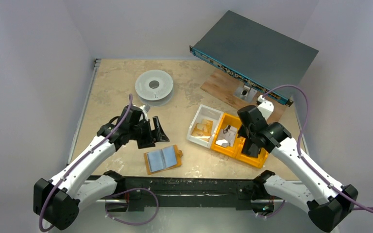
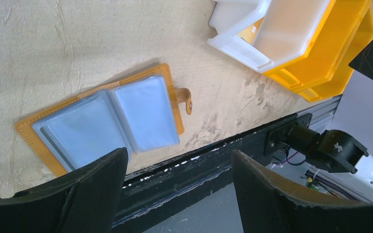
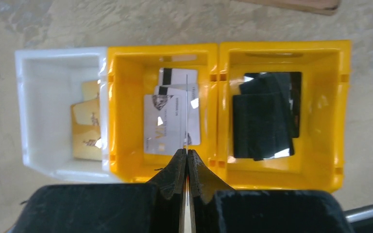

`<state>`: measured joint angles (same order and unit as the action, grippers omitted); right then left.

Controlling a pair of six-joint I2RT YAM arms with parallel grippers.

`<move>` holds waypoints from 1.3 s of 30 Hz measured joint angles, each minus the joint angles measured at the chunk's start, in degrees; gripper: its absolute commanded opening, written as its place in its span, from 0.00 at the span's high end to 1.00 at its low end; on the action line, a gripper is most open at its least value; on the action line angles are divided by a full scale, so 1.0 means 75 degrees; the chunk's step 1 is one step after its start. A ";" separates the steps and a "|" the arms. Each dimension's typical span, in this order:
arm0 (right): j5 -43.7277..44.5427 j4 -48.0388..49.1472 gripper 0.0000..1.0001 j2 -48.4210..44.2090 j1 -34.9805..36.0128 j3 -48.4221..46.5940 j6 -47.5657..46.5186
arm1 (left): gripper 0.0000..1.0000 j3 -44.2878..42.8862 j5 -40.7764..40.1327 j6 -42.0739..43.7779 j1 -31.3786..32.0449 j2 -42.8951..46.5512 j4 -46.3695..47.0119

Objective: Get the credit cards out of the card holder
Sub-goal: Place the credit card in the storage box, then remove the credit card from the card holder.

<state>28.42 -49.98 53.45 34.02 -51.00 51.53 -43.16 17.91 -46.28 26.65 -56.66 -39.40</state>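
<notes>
**Spotter:** Where is the card holder?

**Me:** The card holder [image 1: 162, 159] lies open and flat close to the bench's near edge, left of the middle, with its clear sleeves [image 2: 143, 111] facing up. My left gripper [image 2: 178, 153] hangs above it with the jaws wide apart, touching nothing.

**Spotter:** And the right?

**Me:** The right gripper [image 3: 187, 151] is pinched on a card [image 3: 187, 111] that I see edge-on. It is over the middle orange bin [image 3: 162, 48], toward the right edge. The white bin [image 3: 58, 51] beside it holds gold cards and the far orange bin [image 3: 284, 46] holds black ones.

**Spotter:** Are any cards left inside?

**Me:** I can't tell. The sleeves are too cloudy to read.

**Spotter:** How will it handle?

**Me:** I judge the holder light and floppy, so it would slide on the bench or fold if I tugged it. The plastic sleeves look slick. I'd pin a mustard border or the strap tab [image 2: 185, 96] with one arm. Any card I'd take by its exposed edge at the sleeve mouth. A card is thin and stiff, so a narrow pinch suits it, though it could slip out sideways.
</notes>
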 measured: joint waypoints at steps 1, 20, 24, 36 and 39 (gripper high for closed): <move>0.0152 -0.0236 1.00 0.0044 -0.0087 -0.0128 0.0017 | 0.22 -0.0017 0.0026 0.0035 0.0000 -0.0015 0.0000; 0.0734 -0.1154 0.95 0.1294 -0.1081 -0.0621 -0.0175 | 0.22 -0.0163 0.0189 0.0323 0.0000 -0.0032 0.0003; 0.0731 -0.1224 0.81 0.1311 -0.1081 -0.0624 -0.0192 | 0.22 -0.0163 0.0189 0.0323 0.0000 -0.0032 0.0000; 0.0073 -0.0921 0.44 0.0612 -0.1081 -0.0627 -0.0731 | 0.22 -0.0187 0.0140 0.0326 0.0000 -0.0032 -0.0064; -0.0431 -0.0568 0.41 0.0411 -0.1072 -0.0627 -0.0959 | 0.22 -0.0210 -0.0035 0.0332 -0.0003 -0.0029 -0.0146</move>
<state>25.19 -54.24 56.53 25.98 -55.70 44.34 -44.73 17.65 -43.79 26.63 -56.88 -40.49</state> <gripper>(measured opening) 0.563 0.778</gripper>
